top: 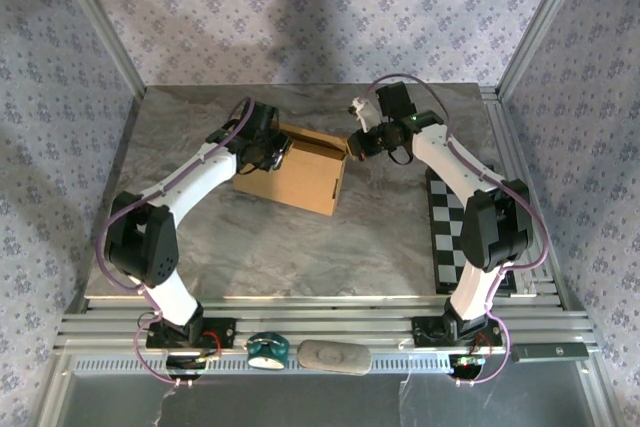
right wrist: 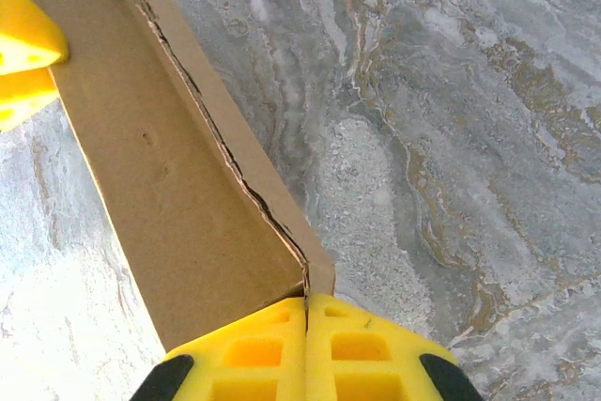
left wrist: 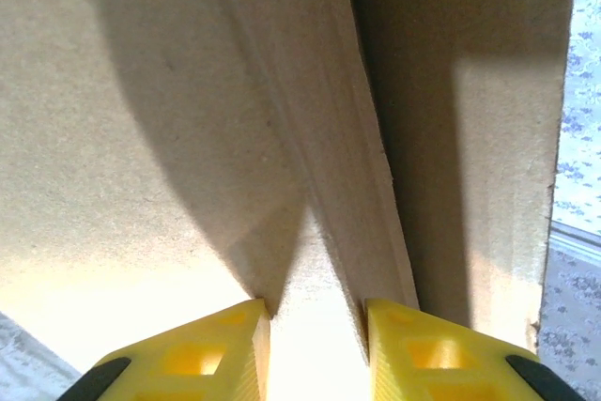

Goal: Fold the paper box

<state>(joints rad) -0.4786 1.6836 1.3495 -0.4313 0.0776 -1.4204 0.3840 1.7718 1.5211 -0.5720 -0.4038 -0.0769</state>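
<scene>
From the overhead camera you have the paper box (top: 296,171) lying on the grey marbled counter (top: 250,247), toward the far side and roughly midway between the two arms. It is half formed, with a wall standing along its far edge. Your left pincer (top: 268,150) is partway along the box's far wall, and your right pincer (top: 352,143) sits at the far right corner. A black-and-white checkered board (top: 447,237) lies flat to the right, well apart from the box and partly under the right arm.

In the left wrist camera, tan cardboard of the paper box (left wrist: 188,138) takes up nearly everything ahead of you. A folded ridge of it runs down into the gap of the left pincer (left wrist: 317,349), whose yellow fingers (left wrist: 211,359) stand apart on either side of that ridge. You cannot tell from here whether they are pressing on it or only straddling it.

In the right wrist camera, your right pincer (right wrist: 307,331) has its yellow fingers (right wrist: 249,349) pressed together, with no gap at the seam. The end corner of an upright wall of the paper box (right wrist: 178,204) meets the tips exactly at that seam. Whether a sliver of cardboard is caught there is not clear. The marbled counter (right wrist: 451,138) lies beyond the wall.
</scene>
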